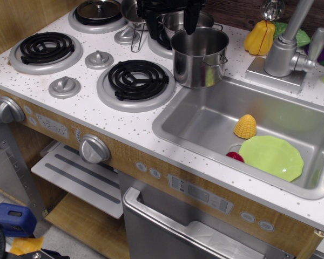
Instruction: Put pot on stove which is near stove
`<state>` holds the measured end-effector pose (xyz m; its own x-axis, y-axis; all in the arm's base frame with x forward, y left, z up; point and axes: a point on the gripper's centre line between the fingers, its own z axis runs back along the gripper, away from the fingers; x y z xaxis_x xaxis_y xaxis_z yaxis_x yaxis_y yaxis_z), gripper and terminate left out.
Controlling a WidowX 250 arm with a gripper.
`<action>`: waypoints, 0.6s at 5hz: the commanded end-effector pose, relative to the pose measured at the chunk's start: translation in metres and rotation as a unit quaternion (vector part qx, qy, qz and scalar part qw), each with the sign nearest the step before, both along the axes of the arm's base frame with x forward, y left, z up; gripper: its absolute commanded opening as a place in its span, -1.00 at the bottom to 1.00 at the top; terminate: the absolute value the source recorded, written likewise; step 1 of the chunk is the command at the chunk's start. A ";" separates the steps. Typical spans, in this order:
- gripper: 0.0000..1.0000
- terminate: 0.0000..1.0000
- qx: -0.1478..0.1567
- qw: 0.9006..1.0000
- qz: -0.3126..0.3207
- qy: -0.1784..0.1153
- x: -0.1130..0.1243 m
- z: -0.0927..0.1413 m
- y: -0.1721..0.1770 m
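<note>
Pot (200, 58), tall shiny steel with loop handles, stands just below the black hand (170, 21), whose spread I cannot tell; lift it straight, then set it centred on the black coil burner (137, 79) beside it.

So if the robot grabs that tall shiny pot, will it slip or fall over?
The tall shiny straight-sided steel pot looks smooth, so it may slip a little. It is tall with nothing visible inside, so a push near the rim might tip it. It sits flat on the white speckled countertop, so rolling seems unlikely.

Steel sink (205, 116), green plate (271, 156), faucet (286, 46)
</note>
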<state>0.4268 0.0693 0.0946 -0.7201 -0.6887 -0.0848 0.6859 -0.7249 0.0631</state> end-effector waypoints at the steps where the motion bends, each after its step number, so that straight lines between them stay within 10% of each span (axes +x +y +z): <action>1: 1.00 -1.00 0.000 1.000 0.000 0.000 0.000 0.000 0.000; 3: 1.00 -1.00 -0.033 0.999 -0.027 -0.015 0.016 -0.018 -0.002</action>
<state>0.4406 0.0568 0.0445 -0.7564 -0.6541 0.0061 0.6500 -0.7505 0.1193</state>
